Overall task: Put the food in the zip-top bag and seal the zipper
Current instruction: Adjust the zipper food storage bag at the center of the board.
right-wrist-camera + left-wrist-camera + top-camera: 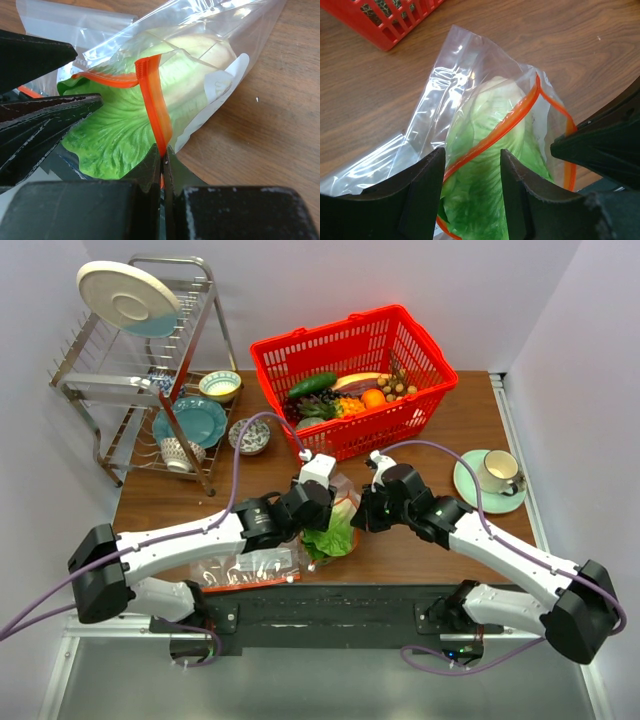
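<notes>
The right gripper [162, 150] is pinched fully shut on the zipper [152, 100], holding one lip of the mouth up so that the red-orange strip runs taut away from its tips. The left gripper [470, 155] stands about half open with nothing clamped. Its two fingers [427, 175] straddle the other run of the zipper and the leaf beneath it, though whether they touch either I cannot tell.

Between the two grippers the zip-top bag [445, 75] lies on the wooden table [570, 40] with its mouth towards the arms. The napa cabbage [120, 135] is in it pale end first, while its green leafy end spills out past the strip.

The step in hand, as I judge it, is loading the first item, and sealing is a long way off. The next move calls for the left gripper to push the leaves past the mouth while the right keeps the lip raised. The cucumber [312, 384] lies in the red basket [350, 345], well apart, and is yet to be fetched
</notes>
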You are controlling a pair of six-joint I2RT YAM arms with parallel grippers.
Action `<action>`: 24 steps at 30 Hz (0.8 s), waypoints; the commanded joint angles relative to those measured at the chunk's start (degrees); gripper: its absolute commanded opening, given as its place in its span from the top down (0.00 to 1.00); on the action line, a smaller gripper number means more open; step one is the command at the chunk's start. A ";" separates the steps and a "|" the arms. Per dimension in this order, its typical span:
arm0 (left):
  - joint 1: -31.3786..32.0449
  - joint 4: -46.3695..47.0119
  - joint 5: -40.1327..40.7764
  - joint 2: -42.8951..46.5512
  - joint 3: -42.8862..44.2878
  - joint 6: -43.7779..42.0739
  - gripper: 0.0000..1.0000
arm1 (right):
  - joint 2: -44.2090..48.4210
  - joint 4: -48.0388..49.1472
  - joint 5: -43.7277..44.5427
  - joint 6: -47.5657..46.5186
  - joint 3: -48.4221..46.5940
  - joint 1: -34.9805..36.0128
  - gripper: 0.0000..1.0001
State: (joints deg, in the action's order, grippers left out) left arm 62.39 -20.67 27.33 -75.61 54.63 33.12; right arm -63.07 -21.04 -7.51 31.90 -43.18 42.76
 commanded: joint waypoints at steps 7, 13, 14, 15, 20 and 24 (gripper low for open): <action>0.10 2.30 2.55 -3.84 3.82 -2.89 0.58 | 0.84 2.14 -1.55 0.18 -2.88 0.30 1.00; -1.39 2.65 3.16 -4.19 2.76 -2.54 0.85 | 1.28 1.97 -1.37 0.27 -2.53 0.22 1.00; -1.57 2.47 3.34 -4.02 2.76 -2.45 0.90 | 1.37 1.88 -1.20 0.18 -2.44 0.22 1.00; -1.83 2.56 3.34 -3.84 2.76 -2.45 0.95 | 1.28 1.88 -1.02 0.18 -2.35 0.30 1.00; -2.80 1.95 2.73 -2.43 2.76 -2.27 1.00 | 1.28 2.75 0.65 0.53 0.72 0.30 0.76; -4.46 2.64 0.97 -1.56 1.45 -1.66 1.00 | 1.89 6.18 2.76 2.20 5.20 0.30 0.73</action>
State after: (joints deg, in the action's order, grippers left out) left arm 59.59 -20.27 28.62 -79.64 56.21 30.81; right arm -62.87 -19.00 -6.94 32.49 -41.41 42.76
